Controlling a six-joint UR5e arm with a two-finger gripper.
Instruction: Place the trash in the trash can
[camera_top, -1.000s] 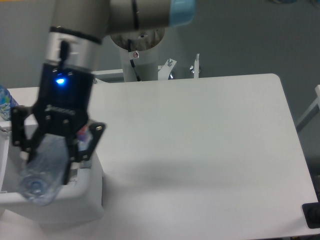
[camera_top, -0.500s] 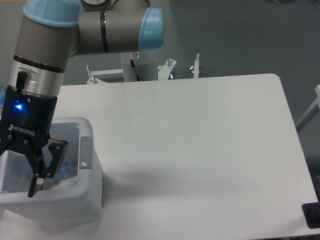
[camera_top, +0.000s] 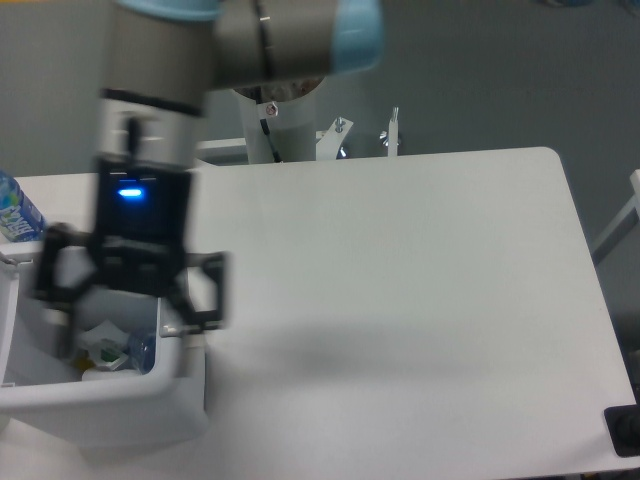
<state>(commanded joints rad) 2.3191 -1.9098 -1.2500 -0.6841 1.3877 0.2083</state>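
over the boxy white plastic trash can (camera_top: 120, 400) the black two-finger gripper (camera_top: 130, 300) hangs, fingers spread wide and empty, and could clip the thick rim if it swings low.

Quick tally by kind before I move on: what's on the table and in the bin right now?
Bottles: 2, a crushed bottle in the bin and a blue-label bottle at the table's left edge
Paper wads: 1, the paper wad in the bin
Bins: 1, the white bin
Total: 4
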